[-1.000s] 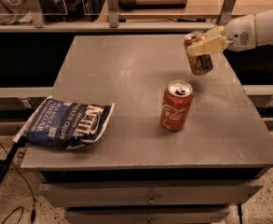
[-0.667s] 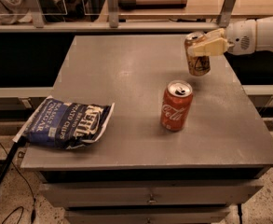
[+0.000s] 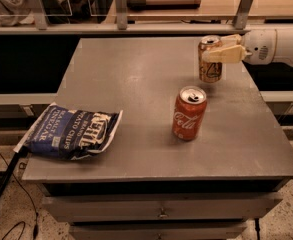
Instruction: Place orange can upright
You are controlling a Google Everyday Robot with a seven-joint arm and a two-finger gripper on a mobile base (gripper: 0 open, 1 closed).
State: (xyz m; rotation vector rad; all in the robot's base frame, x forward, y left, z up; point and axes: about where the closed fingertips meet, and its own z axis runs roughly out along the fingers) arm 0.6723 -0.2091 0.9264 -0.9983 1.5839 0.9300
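Aluminium and probably light, the orange can (image 3: pixel 209 68) is upright at the far right of the surface (image 3: pixel 136 84), pinched near its top by the end effector (image 3: pixel 217 48); hard squeezing could dent it.

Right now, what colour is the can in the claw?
Orange can: golden-orange, silver top; camera view. Claw grips it, far right.

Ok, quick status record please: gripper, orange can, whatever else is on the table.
gripper: far right of table, fingers closed on upper part of orange can
orange can: upright, silver top up; contact with table unclear
red Coca-Cola can: upright, in front of orange can, apart from it
chip bag: lying flat, front left of table
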